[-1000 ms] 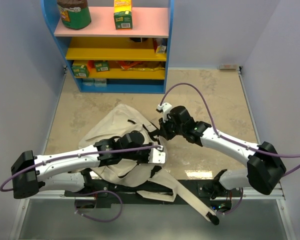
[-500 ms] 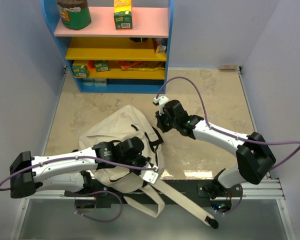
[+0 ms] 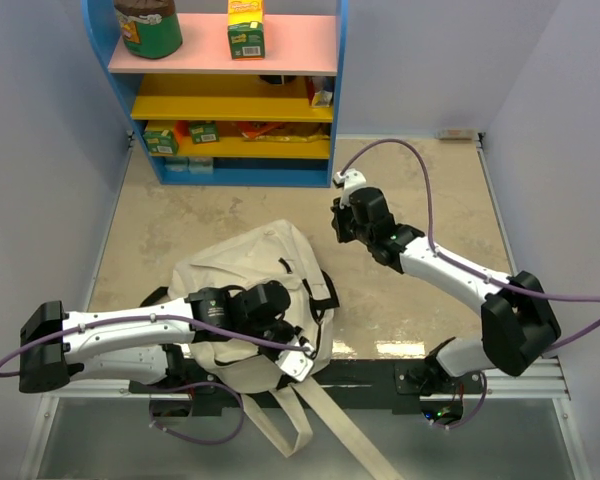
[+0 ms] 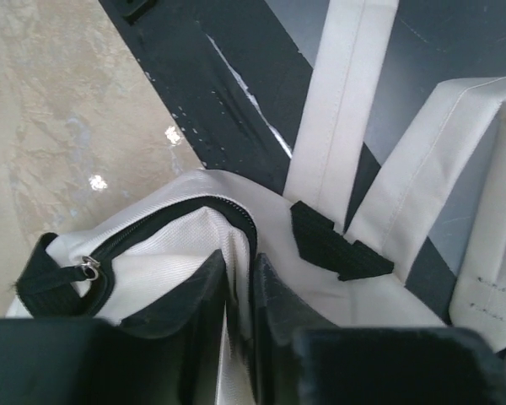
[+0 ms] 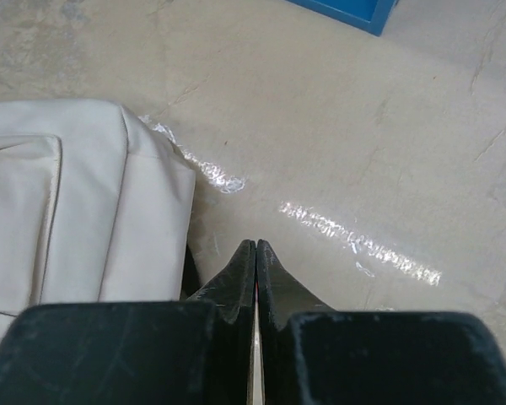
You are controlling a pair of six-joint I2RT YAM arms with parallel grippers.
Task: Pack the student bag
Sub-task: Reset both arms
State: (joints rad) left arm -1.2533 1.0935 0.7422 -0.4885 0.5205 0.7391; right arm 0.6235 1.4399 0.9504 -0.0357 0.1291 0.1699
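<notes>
Our left fingers (image 4: pixel 223 278) pinch a thin fold of the bag (image 3: pixel 245 270) by its zip (image 4: pixel 164 221); the right fingers (image 5: pixel 255 253) are clenched, empty. The bag lies at the counter's (image 3: pixel 430 190) near edge, straps (image 4: pixel 341 101) overhanging; if that pinch slips, it may slide off.

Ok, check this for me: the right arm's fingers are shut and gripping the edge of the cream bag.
One thing is wrong. The right fingers are shut, but they grip nothing: their tips point at the bare table just beside the bag, with nothing between them. The right wrist view shows it.
</notes>
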